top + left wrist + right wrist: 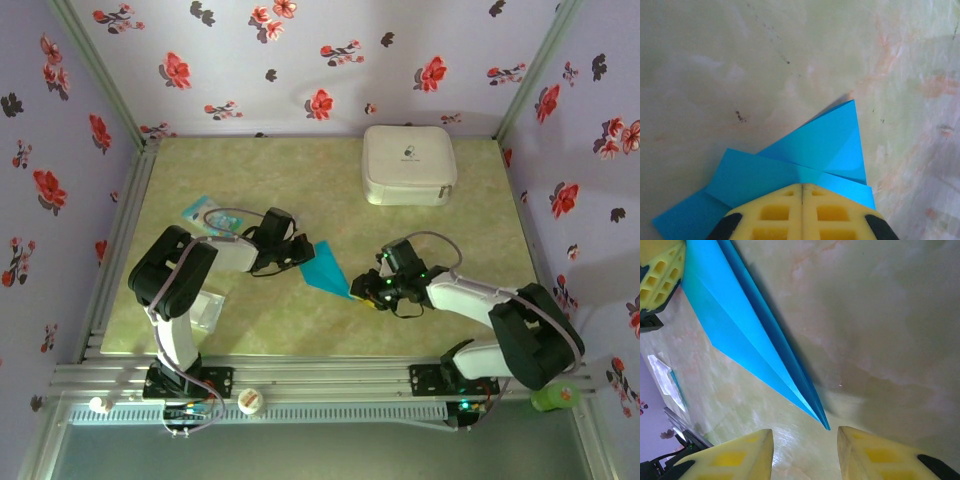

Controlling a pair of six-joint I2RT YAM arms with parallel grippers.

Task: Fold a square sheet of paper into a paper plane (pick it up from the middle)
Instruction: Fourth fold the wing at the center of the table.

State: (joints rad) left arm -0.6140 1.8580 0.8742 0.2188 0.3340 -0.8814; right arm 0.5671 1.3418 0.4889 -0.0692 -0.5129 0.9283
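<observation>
The paper plane (325, 268) lay flat near the middle of the desk (300, 170), a little toward its near edge, already a slim dart with its sharp point aimed at the right pincer (362, 290). That pincer stood apart, its fingers either side of the tip and not touching it. The left pincer (303, 255) was together over the wide tail; whether it pinched a layer or only pressed, I could not tell. The folding looked nearly done. Next, the right pincer would probably need to close gently on the nose or flatten the crease.
</observation>
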